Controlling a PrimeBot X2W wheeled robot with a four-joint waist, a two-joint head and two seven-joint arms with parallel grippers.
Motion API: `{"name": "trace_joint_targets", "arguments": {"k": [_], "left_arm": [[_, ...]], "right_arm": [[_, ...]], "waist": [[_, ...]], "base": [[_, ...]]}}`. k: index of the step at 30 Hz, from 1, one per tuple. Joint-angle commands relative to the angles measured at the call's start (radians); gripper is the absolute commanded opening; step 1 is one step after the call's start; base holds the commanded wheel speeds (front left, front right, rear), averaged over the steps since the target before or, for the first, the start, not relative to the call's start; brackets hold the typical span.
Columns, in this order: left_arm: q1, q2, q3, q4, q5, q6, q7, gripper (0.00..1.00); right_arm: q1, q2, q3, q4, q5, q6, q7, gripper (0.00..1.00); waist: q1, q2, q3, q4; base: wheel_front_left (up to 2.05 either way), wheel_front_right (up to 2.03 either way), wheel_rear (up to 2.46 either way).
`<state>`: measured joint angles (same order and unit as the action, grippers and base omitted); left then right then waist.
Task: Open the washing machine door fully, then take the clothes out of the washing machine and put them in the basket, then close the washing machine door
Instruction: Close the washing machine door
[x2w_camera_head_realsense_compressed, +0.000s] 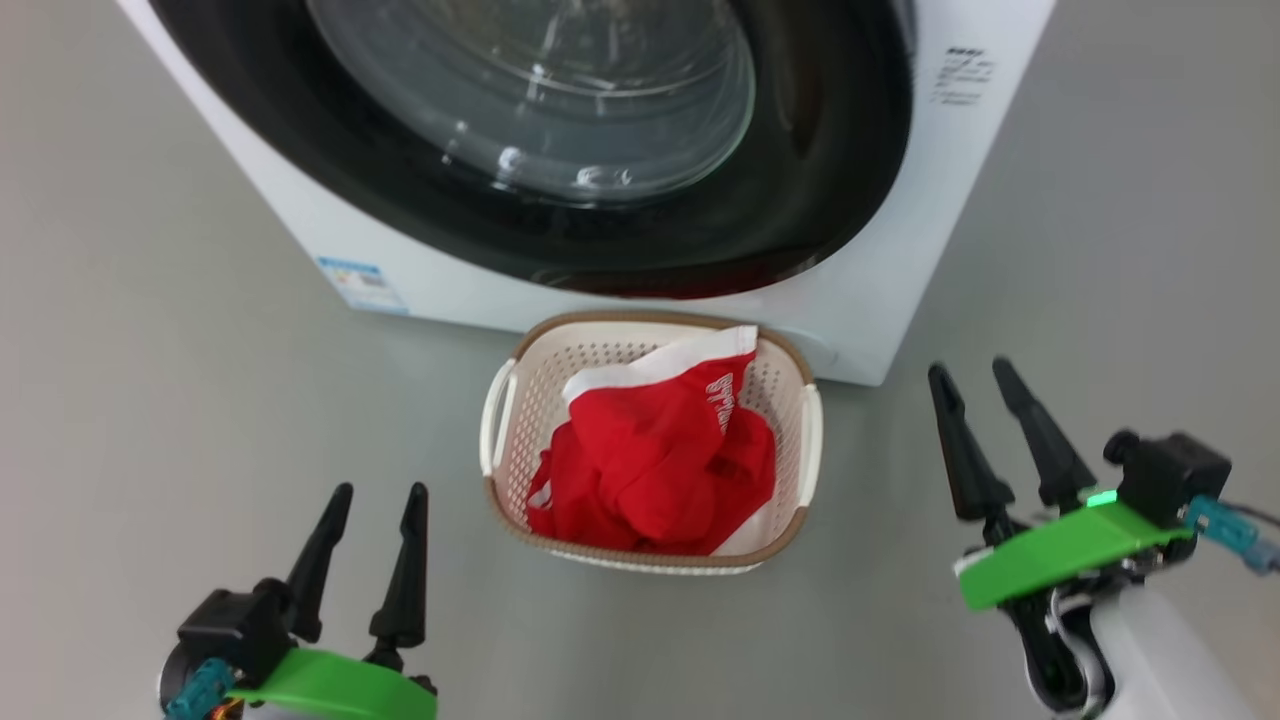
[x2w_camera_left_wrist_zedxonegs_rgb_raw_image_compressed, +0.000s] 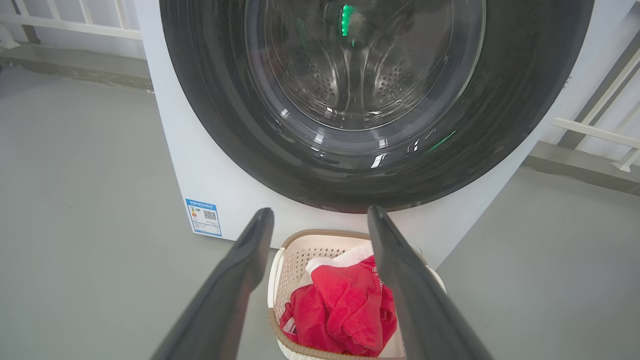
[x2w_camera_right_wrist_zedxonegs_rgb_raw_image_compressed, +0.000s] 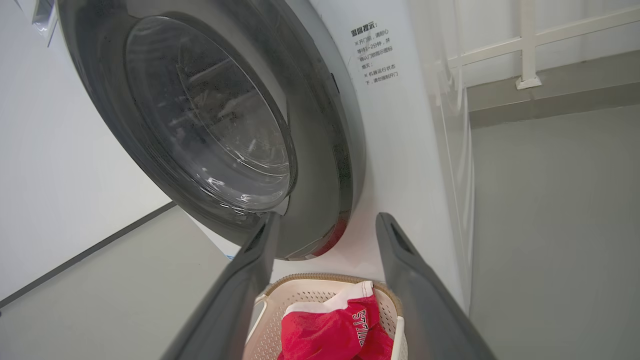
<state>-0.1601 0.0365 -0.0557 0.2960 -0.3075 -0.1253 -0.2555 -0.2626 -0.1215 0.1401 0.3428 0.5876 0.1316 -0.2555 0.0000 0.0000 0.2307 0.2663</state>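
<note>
The white washing machine (x2w_camera_head_realsense_compressed: 880, 290) stands ahead with its black-rimmed glass door (x2w_camera_head_realsense_compressed: 800, 180) lying flat against its front. On the floor just before it sits the cream basket (x2w_camera_head_realsense_compressed: 500, 420), holding red clothes (x2w_camera_head_realsense_compressed: 650, 460) with white trim. My left gripper (x2w_camera_head_realsense_compressed: 382, 492) hangs open at the lower left, short of the basket, nothing between its fingers. To the basket's right, my right gripper (x2w_camera_head_realsense_compressed: 975, 370) is open and empty too. The left wrist view looks at the door (x2w_camera_left_wrist_zedxonegs_rgb_raw_image_compressed: 500, 125), basket (x2w_camera_left_wrist_zedxonegs_rgb_raw_image_compressed: 290, 255) and clothes (x2w_camera_left_wrist_zedxonegs_rgb_raw_image_compressed: 340, 310); the right wrist view sees the door (x2w_camera_right_wrist_zedxonegs_rgb_raw_image_compressed: 325, 165), basket (x2w_camera_right_wrist_zedxonegs_rgb_raw_image_compressed: 310, 295) and clothes (x2w_camera_right_wrist_zedxonegs_rgb_raw_image_compressed: 325, 330).
Grey floor (x2w_camera_head_realsense_compressed: 150, 400) spreads on both sides of the machine and basket. A white railing (x2w_camera_right_wrist_zedxonegs_rgb_raw_image_compressed: 530, 45) and a low kerb run behind the machine on the right. A blue label (x2w_camera_head_realsense_compressed: 362, 284) marks the machine's lower left corner.
</note>
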Motion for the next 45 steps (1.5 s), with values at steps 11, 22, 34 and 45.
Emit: {"name": "trace_joint_targets", "arguments": {"k": [11, 22, 34, 45], "left_arm": [[0.055, 0.053, 0.049, -0.037, -0.001, -0.005, -0.006, 1.0], [0.109, 0.061, 0.056, -0.079, -0.011, -0.005, -0.006, 1.0], [0.157, 0.054, 0.073, -0.104, 0.038, -0.005, -0.006, 1.0], [0.172, 0.044, 0.081, -0.108, 0.05, -0.005, -0.006, 1.0]], "right_arm": [[0.133, 0.004, -0.005, -0.044, -0.018, -0.001, -0.006, 1.0], [0.25, 0.006, -0.066, -0.09, -0.019, -0.001, -0.006, 1.0], [0.345, -0.008, -0.111, -0.107, -0.048, -0.001, -0.006, 1.0], [0.366, -0.002, -0.133, -0.11, -0.083, -0.001, -0.006, 1.0]], "waist": [[0.0, 0.0, -0.119, -0.112], [0.0, 0.0, -0.161, -0.163], [0.0, 0.0, -0.176, -0.197], [0.0, 0.0, -0.172, -0.202]], "base": [[0.0, 0.0, 0.0], [0.0, 0.0, 0.0], [0.0, 0.0, 0.0], [0.0, 0.0, 0.0]]}}
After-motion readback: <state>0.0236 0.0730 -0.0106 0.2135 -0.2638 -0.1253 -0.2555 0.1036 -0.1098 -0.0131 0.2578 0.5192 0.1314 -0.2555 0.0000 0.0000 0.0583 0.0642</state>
